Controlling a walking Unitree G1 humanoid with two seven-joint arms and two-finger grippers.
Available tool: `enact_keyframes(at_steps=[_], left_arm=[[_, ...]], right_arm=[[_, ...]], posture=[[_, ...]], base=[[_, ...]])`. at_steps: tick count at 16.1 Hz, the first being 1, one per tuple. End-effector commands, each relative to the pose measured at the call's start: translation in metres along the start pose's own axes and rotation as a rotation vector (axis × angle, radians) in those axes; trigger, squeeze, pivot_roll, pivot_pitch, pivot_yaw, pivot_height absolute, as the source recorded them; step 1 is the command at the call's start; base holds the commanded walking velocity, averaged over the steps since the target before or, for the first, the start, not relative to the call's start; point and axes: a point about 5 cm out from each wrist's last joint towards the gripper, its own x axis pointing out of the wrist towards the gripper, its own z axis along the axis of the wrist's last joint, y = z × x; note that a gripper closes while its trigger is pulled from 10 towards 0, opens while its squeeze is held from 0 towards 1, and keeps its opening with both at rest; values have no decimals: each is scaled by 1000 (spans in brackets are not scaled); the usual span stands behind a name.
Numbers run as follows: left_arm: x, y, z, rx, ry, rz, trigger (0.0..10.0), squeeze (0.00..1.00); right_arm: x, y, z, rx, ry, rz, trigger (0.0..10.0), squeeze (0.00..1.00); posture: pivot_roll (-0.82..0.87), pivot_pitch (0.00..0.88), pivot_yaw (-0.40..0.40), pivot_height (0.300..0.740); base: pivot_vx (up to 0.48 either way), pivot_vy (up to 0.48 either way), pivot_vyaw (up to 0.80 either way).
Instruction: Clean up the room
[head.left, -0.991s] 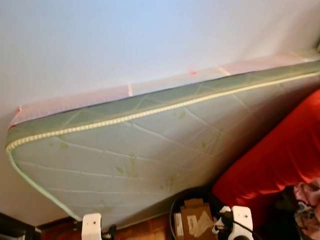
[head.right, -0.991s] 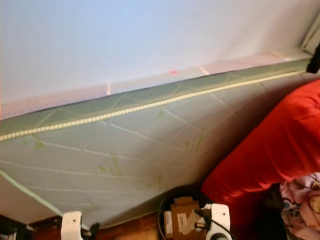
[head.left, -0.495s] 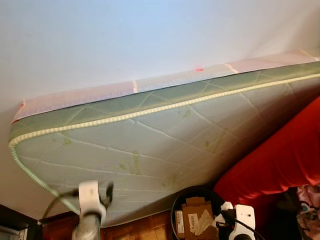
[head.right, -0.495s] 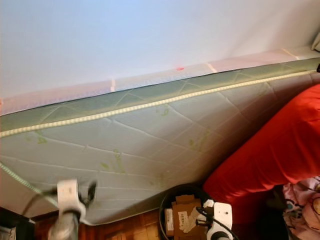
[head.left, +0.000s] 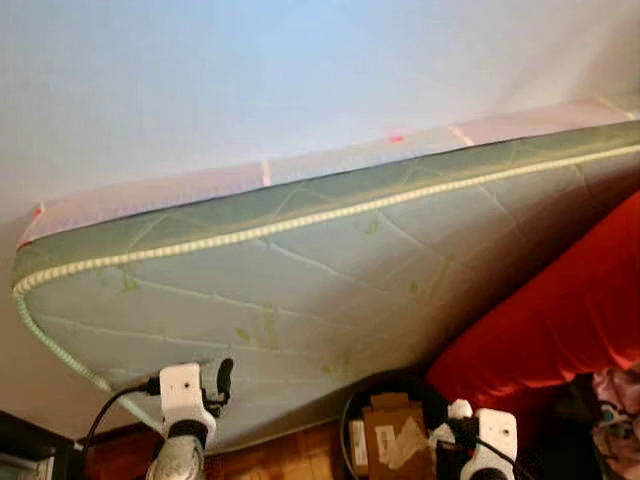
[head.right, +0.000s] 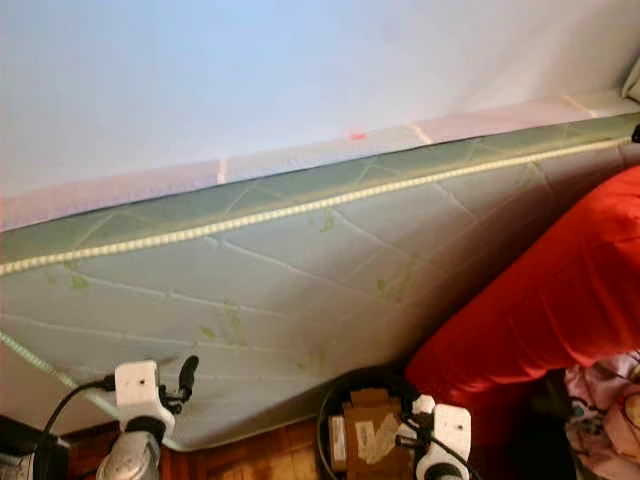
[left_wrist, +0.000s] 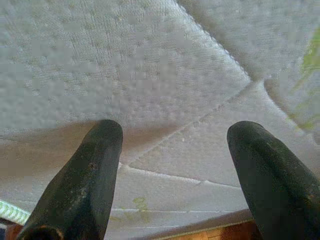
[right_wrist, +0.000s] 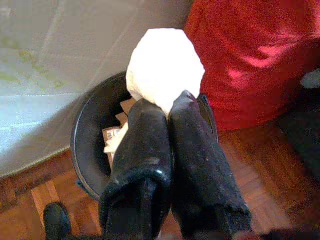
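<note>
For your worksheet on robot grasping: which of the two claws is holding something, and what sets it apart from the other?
The right claw: its fingers are shut on a white paper wad above the black bin. The left claw is open, facing the mattress.

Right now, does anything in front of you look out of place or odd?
Yes. A bare mattress stands tilted on its edge against the wall, with a red cushion slumped against it. Below, the black bin holds cardboard scraps, and the right gripper pinches a white wad above it.
</note>
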Motion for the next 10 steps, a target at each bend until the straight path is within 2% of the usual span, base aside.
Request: enact_keyframes(at_steps=[1, 2, 3, 7, 10], left_arm=[[-4, 0, -3, -7, 14, -7, 10000, 0], [-5, 0, -3, -7, 14, -8, 10000, 0], [-5, 0, -4, -7, 15, -10, 10000, 0], [-9, -1, -2, -9, 18, -14, 10000, 0], [-8, -3, -1, -11, 18, -19, 10000, 0]], right_arm=[[22, 19, 53, -8, -200, 29, 10000, 0], [30, 31, 81, -16, -286, 50, 10000, 0], [31, 34, 87, -19, -310, 58, 10000, 0], [25, 31, 75, -21, -303, 69, 10000, 0], [21, 25, 58, -35, -232, 44, 10000, 0]], posture=[[38, 136, -24, 740], [38, 135, -24, 740], [40, 133, -24, 740], [37, 132, -27, 740], [30, 132, -22, 740]], base=[[0, 0, 0], [0, 0, 0], [0, 0, 0], [0, 0, 0], [0, 0, 0]])
